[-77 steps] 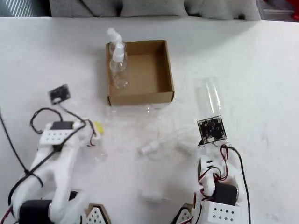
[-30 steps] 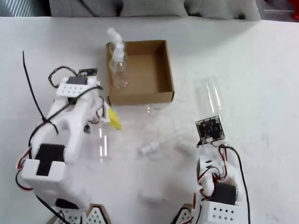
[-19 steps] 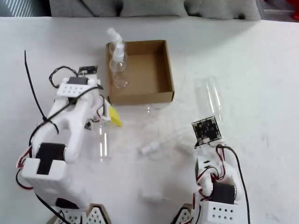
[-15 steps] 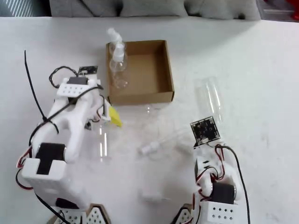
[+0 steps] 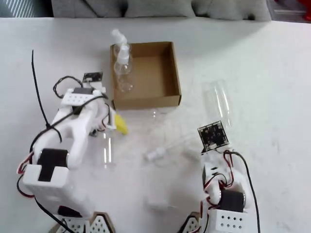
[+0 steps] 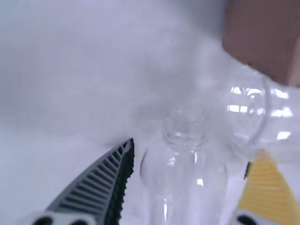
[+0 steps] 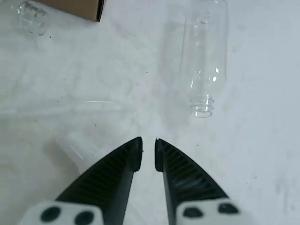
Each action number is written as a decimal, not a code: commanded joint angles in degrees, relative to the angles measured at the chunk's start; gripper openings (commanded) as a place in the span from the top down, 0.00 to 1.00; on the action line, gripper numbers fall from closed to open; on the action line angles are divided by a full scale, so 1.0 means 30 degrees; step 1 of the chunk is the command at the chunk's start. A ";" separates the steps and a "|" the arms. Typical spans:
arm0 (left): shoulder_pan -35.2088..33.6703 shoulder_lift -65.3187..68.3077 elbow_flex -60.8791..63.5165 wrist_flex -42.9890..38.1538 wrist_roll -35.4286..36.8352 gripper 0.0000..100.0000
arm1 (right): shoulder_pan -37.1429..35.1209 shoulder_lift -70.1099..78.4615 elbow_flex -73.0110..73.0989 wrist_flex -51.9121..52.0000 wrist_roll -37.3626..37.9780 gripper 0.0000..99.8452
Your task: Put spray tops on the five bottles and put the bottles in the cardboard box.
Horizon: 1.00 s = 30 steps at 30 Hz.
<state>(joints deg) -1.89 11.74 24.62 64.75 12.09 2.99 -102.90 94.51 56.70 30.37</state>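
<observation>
The left gripper (image 6: 187, 154) is spread wide, its grey and yellow fingers on either side of the neck of an uncapped clear bottle (image 6: 183, 164) lying on the table just beside the cardboard box (image 5: 155, 73). A bottle with a spray top (image 5: 121, 60) leans in the box's left side. The right gripper (image 7: 148, 150) is almost closed, holding nothing, with another uncapped bottle (image 7: 204, 61) lying near, ahead of it.
</observation>
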 commanded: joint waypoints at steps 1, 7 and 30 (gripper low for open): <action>0.0425 -0.0103 0.0586 -0.1436 -0.0088 0.63 | -0.0015 -0.0103 -0.0147 -0.0454 0.0234 0.97; 0.0630 -0.0103 0.0703 -0.1846 0.0000 0.63 | -0.0015 -0.0103 -0.0147 -0.0454 0.0234 0.97; 0.0835 -0.1919 0.0967 -0.1407 -0.1788 0.92 | 0.0044 -0.0103 -0.0147 -0.0425 0.0234 0.97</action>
<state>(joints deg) 0.66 11.12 26.99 59.47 7.52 2.99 -102.90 94.51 56.70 30.55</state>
